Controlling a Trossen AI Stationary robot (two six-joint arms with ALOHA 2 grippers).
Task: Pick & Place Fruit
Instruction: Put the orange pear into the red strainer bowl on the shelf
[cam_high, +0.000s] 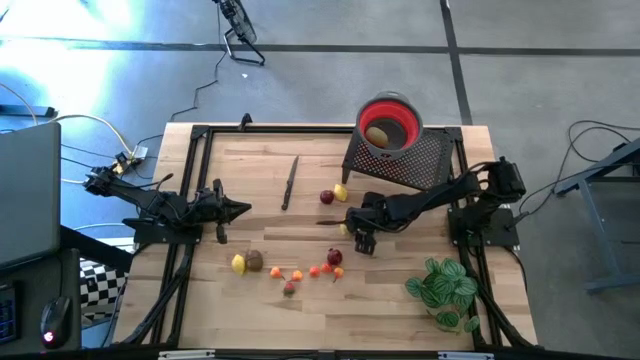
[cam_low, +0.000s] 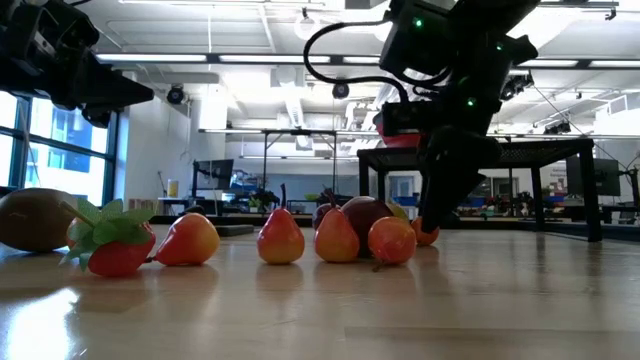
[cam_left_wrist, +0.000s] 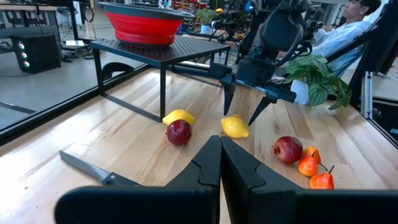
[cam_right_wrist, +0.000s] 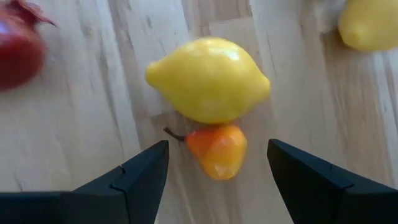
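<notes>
Fruit lies scattered on the wooden table. A yellow lemon lies beside a small orange fruit. My right gripper hangs open just over them, slanting down, one finger on either side of the orange fruit; it touches neither. In the left wrist view its fingers stand above the lemon. Another yellow fruit and a red one lie near the stand. A row of small fruit lies nearer the front edge. My left gripper waits shut and level at the table's left.
A red bowl with a yellowish piece inside stands on a dark perforated stand at the far right. A thin dark knife lies mid-table. A green leafy plant sits at the near right. A person sits beyond the table.
</notes>
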